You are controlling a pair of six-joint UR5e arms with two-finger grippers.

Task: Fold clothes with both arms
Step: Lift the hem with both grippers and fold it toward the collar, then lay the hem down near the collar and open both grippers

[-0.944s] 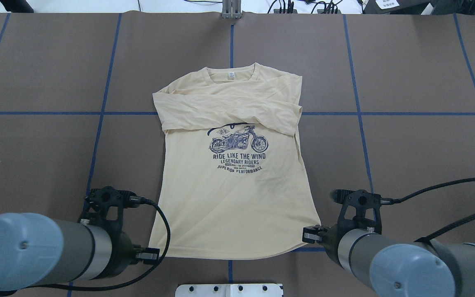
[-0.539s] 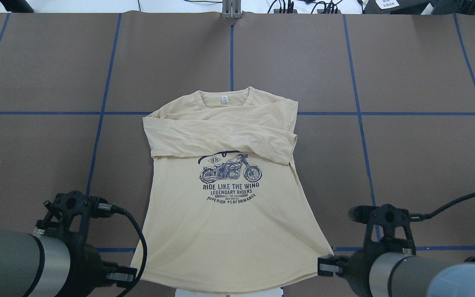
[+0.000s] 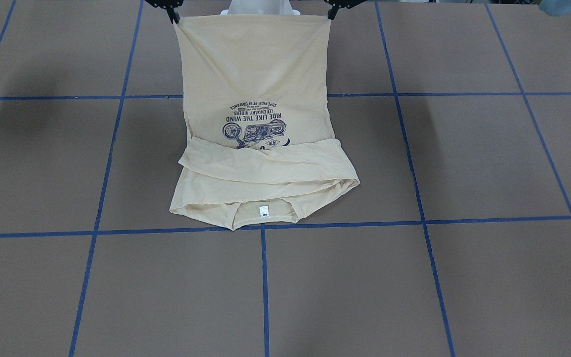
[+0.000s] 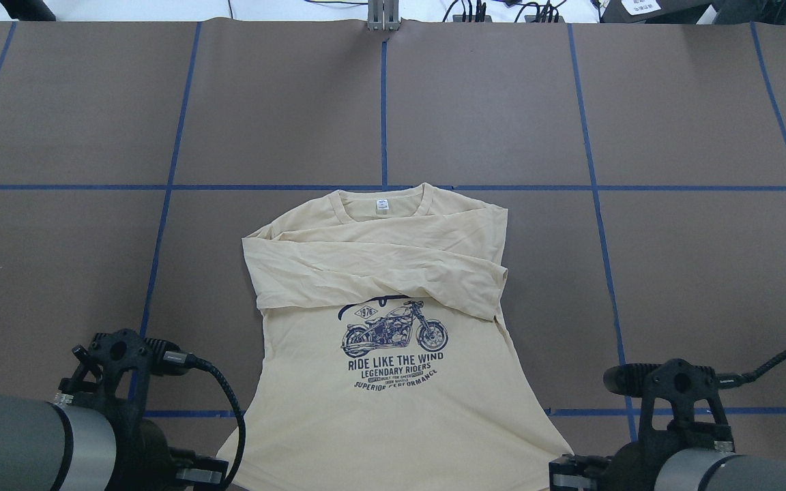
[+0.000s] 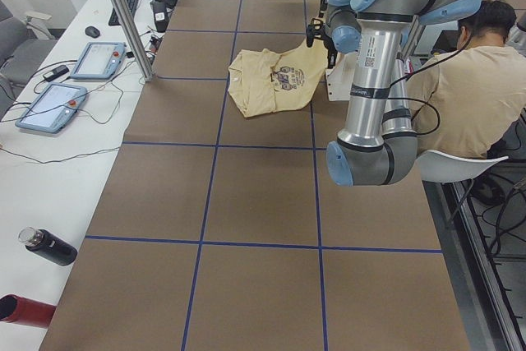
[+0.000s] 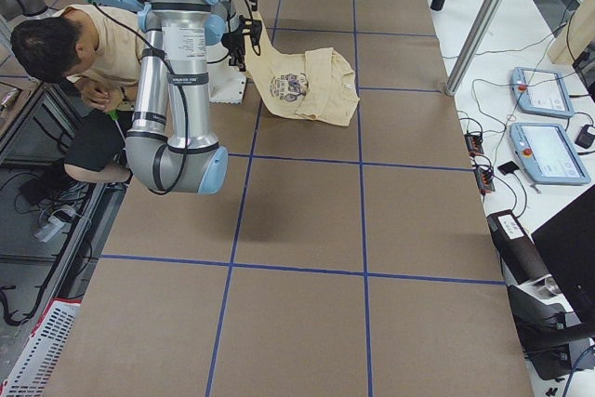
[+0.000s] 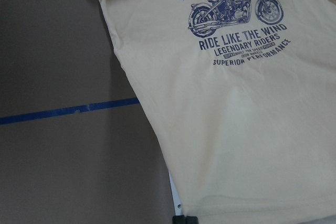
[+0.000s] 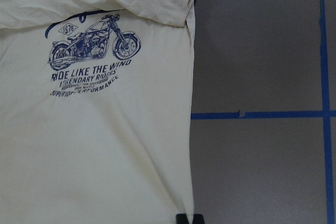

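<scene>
Front-facing view: I have the cream long-sleeved T-shirt by its hem; the right gripper is pinched shut on the corner at upper left of the frame, the left gripper pinched shut on the corner right of top centre; the hem is stretched straight and lifted between them, ready, I judge, to be carried over toward the collar. The collar end, with its neck label, lies on the brown table at mid-frame, with both sleeves folded across the chest.

Overhead view: the shirt runs from frame centre to the bottom edge, where each gripper meets a hem corner; the motorcycle print faces up.

Left-side and right-side views: the shirt sits in the upper middle of each frame, hem end raised, collar end on the table.

Left wrist view: dark tips are closed on fabric at bottom centre; the shirt fans up and right.

Right wrist view: the tips are closed at bottom centre; the shirt fills the left half.
</scene>
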